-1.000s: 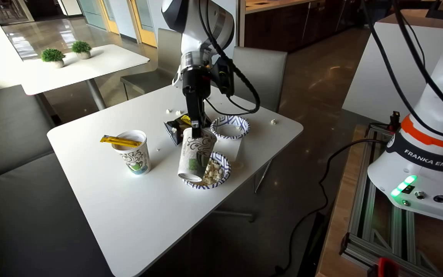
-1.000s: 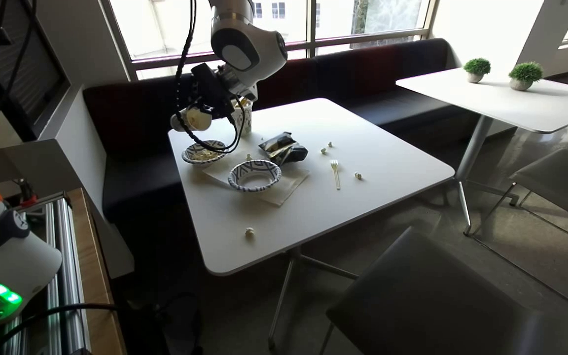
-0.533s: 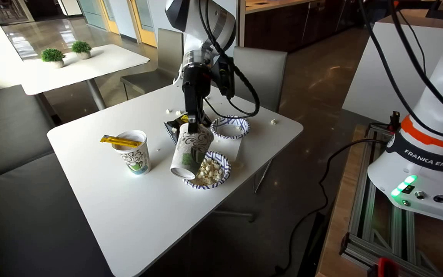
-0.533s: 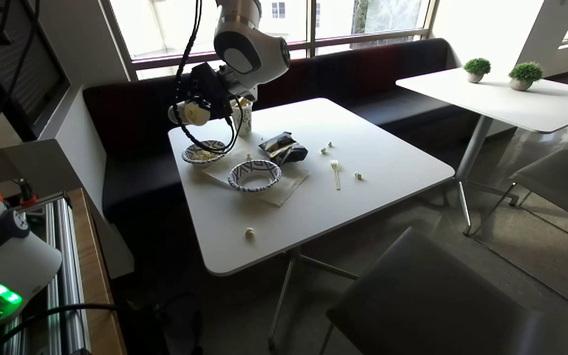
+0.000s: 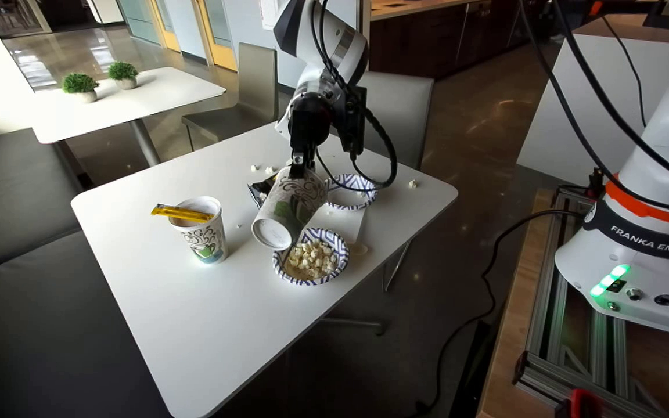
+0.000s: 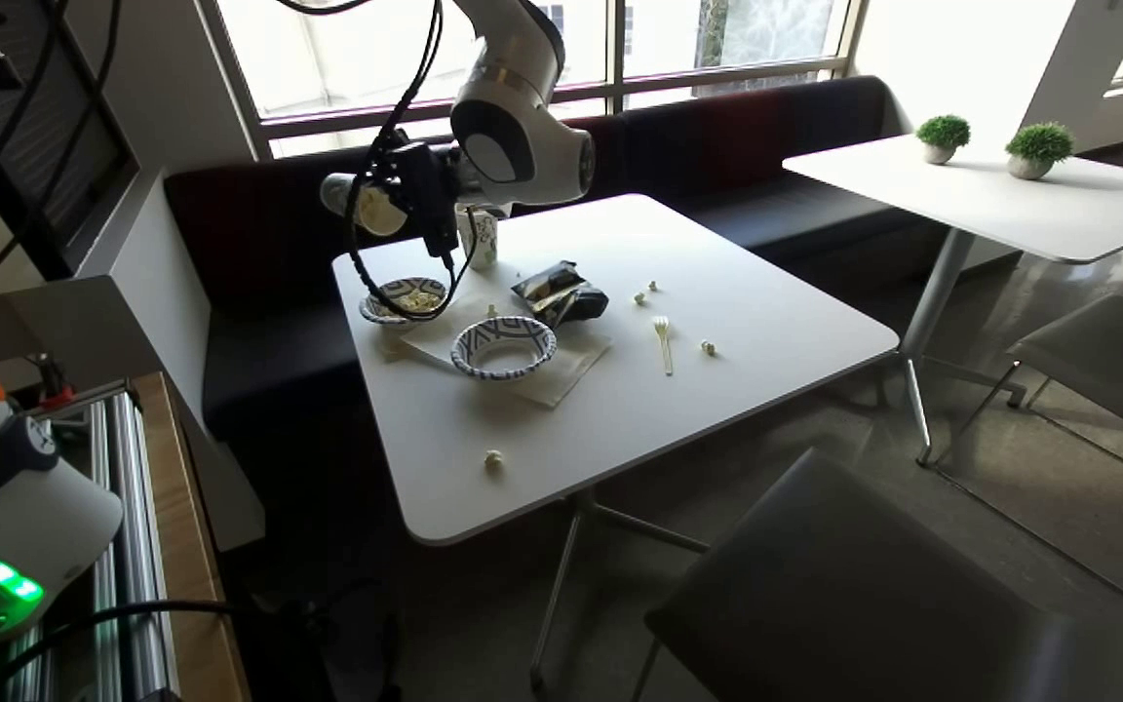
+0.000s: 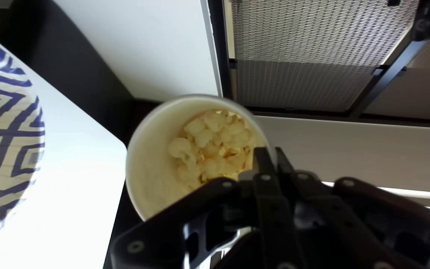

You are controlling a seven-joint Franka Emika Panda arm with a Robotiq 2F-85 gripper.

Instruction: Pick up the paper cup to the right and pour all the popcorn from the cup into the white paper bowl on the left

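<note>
- Paper cup (image 5: 291, 204), where?
- Up off the white table (image 5: 224, 325), tilted, base toward seven to eight o'clock in an exterior view. Popcorn (image 7: 215, 140) inside it, per the wrist view.
- Gripper (image 7: 271, 154)?
- Fingers pinching the cup's wall at the rim, one inside the mouth, one outside.
- Nearest thing?
- Popcorn bowl (image 5: 339, 251), five o'clock from the cup in an exterior view. Blue pattern, pieces heaped in it, apart from the cup.
- Further out, same view?
- Second bowl (image 5: 345, 200), between two and three o'clock of the paper cup. Upright cup (image 5: 202, 238) between eight and nine, yellow packet (image 5: 182, 213) across its mouth.
- Rest?
- Clocked from the second bowl, in an exterior view: black bag (image 6: 566, 295) between one and two, fork (image 6: 663, 349) at three, loose popcorn piece (image 6: 493, 459) at six. Another table (image 6: 990, 200) well apart, between two and three, two potted plants (image 6: 1039, 146) on it.
</note>
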